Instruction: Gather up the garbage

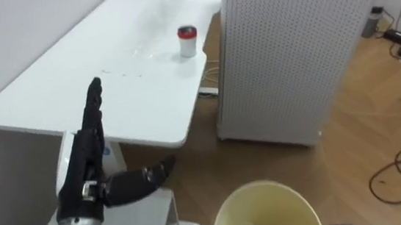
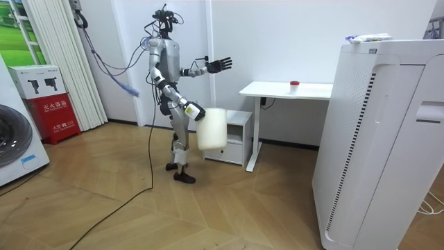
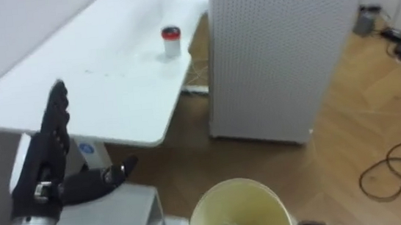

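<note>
Now L hand [image 1: 82, 172] spread flat; R hand [image 2: 195, 110] at bin [image 1: 263, 186], grip unclear.

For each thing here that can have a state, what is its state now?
left hand, open, fingers straight, raised before the desk edge.
right hand, at the rim of the bin.
bin, off the floor, open on top, something small inside.
small jar, upright on the desk, red lid on.
</note>
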Robot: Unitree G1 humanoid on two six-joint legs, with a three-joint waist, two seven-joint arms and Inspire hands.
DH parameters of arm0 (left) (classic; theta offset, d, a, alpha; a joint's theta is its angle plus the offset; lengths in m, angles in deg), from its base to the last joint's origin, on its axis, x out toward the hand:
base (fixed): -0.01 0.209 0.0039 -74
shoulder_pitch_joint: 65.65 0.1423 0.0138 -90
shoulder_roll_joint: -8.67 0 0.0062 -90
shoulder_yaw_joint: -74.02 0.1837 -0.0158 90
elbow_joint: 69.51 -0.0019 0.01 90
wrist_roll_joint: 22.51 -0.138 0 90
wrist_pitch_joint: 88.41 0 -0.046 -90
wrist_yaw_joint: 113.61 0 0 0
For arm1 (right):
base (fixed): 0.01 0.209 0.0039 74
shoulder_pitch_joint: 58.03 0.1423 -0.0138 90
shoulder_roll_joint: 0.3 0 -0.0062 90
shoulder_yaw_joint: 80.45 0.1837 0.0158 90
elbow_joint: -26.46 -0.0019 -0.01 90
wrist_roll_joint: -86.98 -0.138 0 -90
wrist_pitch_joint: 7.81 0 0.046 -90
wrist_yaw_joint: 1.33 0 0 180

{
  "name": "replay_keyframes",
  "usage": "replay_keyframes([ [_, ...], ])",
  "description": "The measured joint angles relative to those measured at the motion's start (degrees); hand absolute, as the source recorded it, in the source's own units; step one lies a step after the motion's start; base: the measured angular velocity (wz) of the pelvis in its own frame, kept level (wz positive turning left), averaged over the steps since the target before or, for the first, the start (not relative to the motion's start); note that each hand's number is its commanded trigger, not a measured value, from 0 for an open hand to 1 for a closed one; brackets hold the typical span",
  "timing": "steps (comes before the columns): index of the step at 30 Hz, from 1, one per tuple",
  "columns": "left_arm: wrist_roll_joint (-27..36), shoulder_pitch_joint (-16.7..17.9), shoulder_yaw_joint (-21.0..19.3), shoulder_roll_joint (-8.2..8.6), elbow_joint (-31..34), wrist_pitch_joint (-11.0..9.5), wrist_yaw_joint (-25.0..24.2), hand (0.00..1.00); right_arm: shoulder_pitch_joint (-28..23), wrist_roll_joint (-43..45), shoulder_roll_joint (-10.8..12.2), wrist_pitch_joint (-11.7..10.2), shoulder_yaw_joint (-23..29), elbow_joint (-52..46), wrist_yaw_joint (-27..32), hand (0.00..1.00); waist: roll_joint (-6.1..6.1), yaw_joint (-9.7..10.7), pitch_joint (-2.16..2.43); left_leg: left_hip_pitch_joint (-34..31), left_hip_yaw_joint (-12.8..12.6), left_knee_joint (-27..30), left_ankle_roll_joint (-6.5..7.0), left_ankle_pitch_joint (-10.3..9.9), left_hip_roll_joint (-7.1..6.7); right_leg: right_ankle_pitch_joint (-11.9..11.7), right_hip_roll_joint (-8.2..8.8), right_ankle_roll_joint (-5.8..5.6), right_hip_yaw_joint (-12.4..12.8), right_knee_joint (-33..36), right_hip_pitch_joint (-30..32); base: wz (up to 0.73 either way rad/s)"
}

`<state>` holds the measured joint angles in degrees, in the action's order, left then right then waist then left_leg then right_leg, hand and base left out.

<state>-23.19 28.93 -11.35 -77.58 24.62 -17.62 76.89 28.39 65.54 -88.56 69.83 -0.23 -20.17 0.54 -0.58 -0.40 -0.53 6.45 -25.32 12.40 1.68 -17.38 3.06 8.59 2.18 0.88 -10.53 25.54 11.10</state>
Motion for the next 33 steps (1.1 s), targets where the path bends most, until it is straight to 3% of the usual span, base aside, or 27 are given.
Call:
replay_keyframes([
  [2,0.0,0.0,-0.2,0.02,1.1,0.0,1.1,0.0,0.1,0.6,-0.1,0.0,-0.1,0.0,-0.1,1.0,0.16,-0.4,0.07,0.0,1.5,0.3,-0.14,0.1,-0.74,0.3,-0.49,0.53,1.3,-2.0,-0.4,-0.24],
  [3,0.0,0.0,-0.1,0.05,1.5,-0.1,1.5,0.0,0.2,1.0,0.0,0.0,-0.2,0.0,-0.4,1.0,0.4,-1.2,0.09,0.1,3.5,0.4,-0.1,0.1,-0.89,0.0,-1.17,1.2,1.9,-3.3,-0.9,-0.39],
  [4,-0.1,0.0,-0.2,0.03,1.6,-0.5,1.9,0.0,0.2,1.8,0.3,0.0,-0.2,-0.1,-1.1,1.0,0.34,-1.2,0.1,0.3,5.7,0.6,-0.1,0.1,-0.86,-0.3,-1.61,1.43,2.2,-4.1,-1.4,-0.34],
  [6,-0.1,0.0,-0.1,0.03,1.6,-0.7,2.5,0.0,0.1,3.7,0.4,0.0,-0.2,-0.2,-1.9,1.0,0.06,-0.1,0.06,0.6,6.9,0.6,-0.11,0.1,-0.8,-0.3,-1.8,1.43,2.0,-4.6,-2.1,-0.04],
  [15,-0.1,0.0,-0.1,0.0,1.6,-0.7,6.0,0.0,-0.5,6.1,0.3,0.0,-0.1,-3.7,-2.1,1.0,0.06,0.6,0.0,1.1,6.8,0.6,-0.15,0.2,-0.45,-0.4,-2.43,1.5,2.5,-5.1,-2.4,-0.03],
  [20,0.0,0.1,-0.1,-0.04,1.6,-0.7,6.3,0.0,-0.6,7.1,0.6,0.0,-0.2,-3.8,-4.1,1.0,0.2,0.0,-0.09,1.2,6.4,3.2,-0.31,0.1,0.07,-0.1,-2.56,2.05,0.8,-5.0,-3.0,-0.1],
  [23,0.0,0.1,-0.3,-0.02,1.5,-0.8,6.2,0.0,-0.7,8.3,0.8,0.0,-0.2,-3.8,-4.5,1.0,0.11,-1.3,-0.16,-0.5,5.7,10.7,-1.24,-0.5,1.17,1.2,-2.43,2.99,1.1,-3.6,-3.3,-0.33],
  [26,0.0,0.3,-0.3,0.01,1.5,-0.8,5.9,0.0,-1.1,8.4,0.9,0.0,-0.2,-3.8,-4.5,1.0,0.55,-1.4,-0.25,-4.6,9.1,23.0,-1.74,-0.3,3.14,3.0,-2.91,4.42,2.1,-2.5,-4.8,-0.18],
  [27,0.0,0.4,-0.4,0.03,1.5,-0.9,5.8,0.0,-1.1,8.4,0.9,0.0,-0.3,-3.7,-4.5,1.0,0.82,-1.6,-0.45,-7.2,11.0,28.7,-2.57,0.8,3.46,3.6,-3.83,4.75,3.4,-2.2,-5.7,-0.21],
  [28,0.0,1.0,-0.3,0.0,1.5,-1.2,6.0,0.0,-1.1,8.3,0.8,0.0,-0.3,-3.7,-4.5,1.0,0.82,-1.7,-0.54,-9.7,14.5,31.6,-2.97,1.0,3.0,4.2,-4.35,5.08,5.0,-1.8,-6.2,-0.19],
  [30,0.1,1.4,0.1,0.08,1.4,-1.3,6.3,0.0,-1.0,8.1,0.8,0.0,-0.1,-3.7,-3.8,1.0,0.67,-1.8,-0.48,-14.7,17.5,30.2,-1.75,0.2,1.0,4.7,-4.37,4.98,6.6,-1.8,-6.4,-0.26],
  [31,0.1,1.7,0.2,0.13,1.4,-1.3,6.3,0.0,-1.0,8.0,0.8,0.0,-0.2,-3.3,-3.7,1.0,0.4,-2.0,-0.52,-18.4,19.2,27.6,-1.92,0.5,-0.42,4.9,-4.37,4.68,8.0,-1.9,-6.4,-0.37],
  [32,0.1,1.7,0.1,0.13,1.4,-1.3,6.3,0.0,-1.0,8.0,0.8,0.0,-0.2,-3.1,-3.8,1.0,0.35,-2.1,-0.56,-20.0,19.7,25.6,-2.07,0.9,-0.88,5.0,-4.35,4.61,8.6,-1.9,-6.4,-0.47],
  [33,0.2,1.7,0.1,0.18,1.3,-1.3,6.3,0.0,-1.3,8.1,0.8,0.3,-0.2,-2.9,-3.7,1.0,0.62,-2.8,-0.4,-22.6,21.3,19.5,-2.92,3.0,-1.89,5.2,-4.23,4.93,9.2,-1.7,-6.7,-0.44],
])
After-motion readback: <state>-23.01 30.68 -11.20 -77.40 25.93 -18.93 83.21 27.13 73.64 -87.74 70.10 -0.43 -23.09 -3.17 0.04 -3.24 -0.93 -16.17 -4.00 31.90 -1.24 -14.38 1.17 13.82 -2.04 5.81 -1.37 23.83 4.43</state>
